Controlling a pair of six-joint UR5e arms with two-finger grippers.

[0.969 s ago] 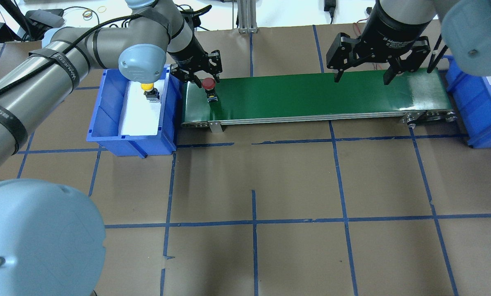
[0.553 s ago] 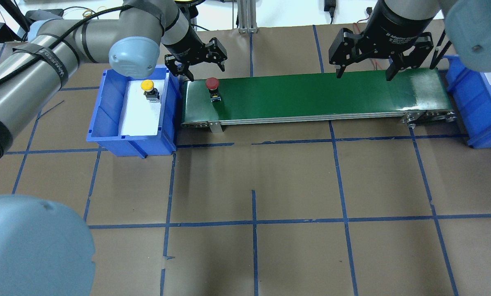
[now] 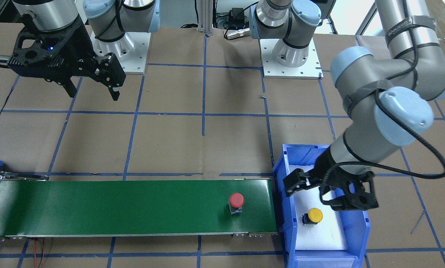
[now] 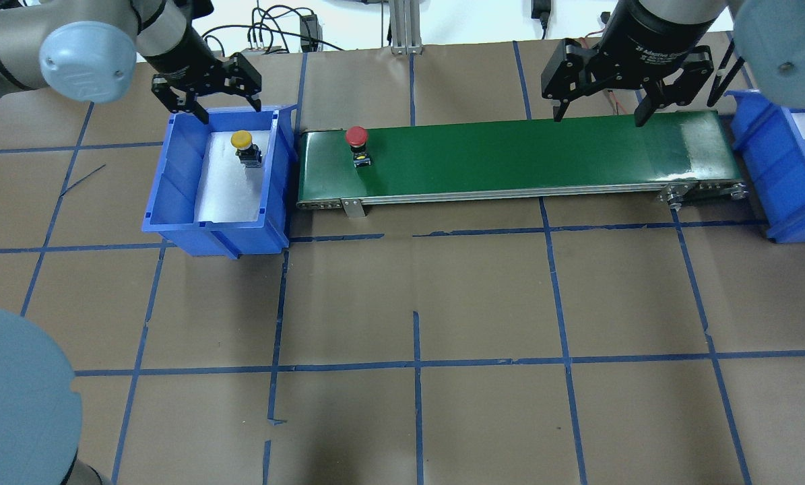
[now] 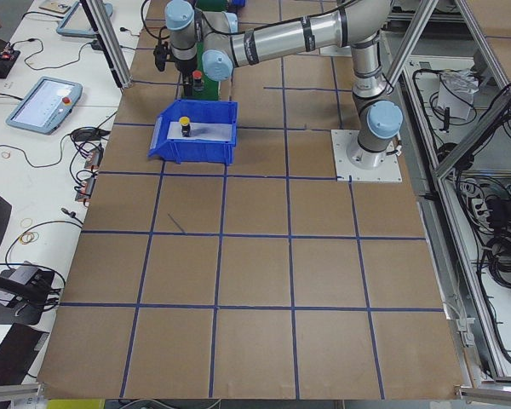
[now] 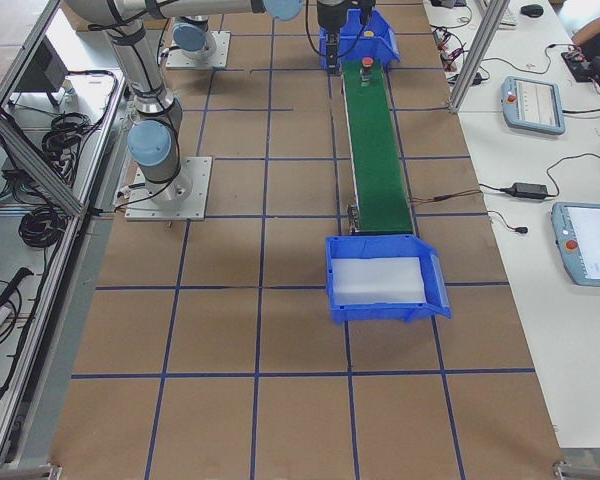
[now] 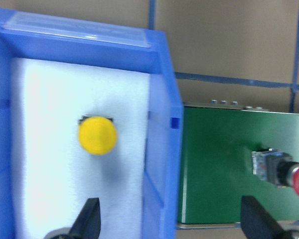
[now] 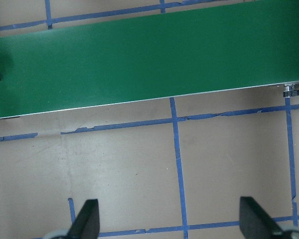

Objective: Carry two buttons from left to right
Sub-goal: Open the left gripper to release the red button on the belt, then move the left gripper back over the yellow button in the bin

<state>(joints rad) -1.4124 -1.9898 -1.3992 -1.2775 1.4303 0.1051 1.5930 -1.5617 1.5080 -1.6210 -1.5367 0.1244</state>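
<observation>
The red button (image 4: 356,137) stands upright on the left end of the green conveyor belt (image 4: 510,158); it also shows in the front view (image 3: 236,201). The yellow button (image 4: 242,140) stands on white foam in the left blue bin (image 4: 173,182), and shows in the left wrist view (image 7: 97,135). My left gripper (image 4: 231,113) is open and empty, above the bin's far rim, near the yellow button. My right gripper (image 4: 597,120) is open and empty, above the far edge of the belt's right part.
A second blue bin (image 4: 779,175) with white foam stands at the belt's right end. The belt frame and its rollers (image 4: 705,192) stick out at the front right. Blue tape lines cross the brown table.
My left gripper has moved left from over the red button to above the left bin. The red button has shifted slightly right along the belt. The right gripper has hardly moved.
</observation>
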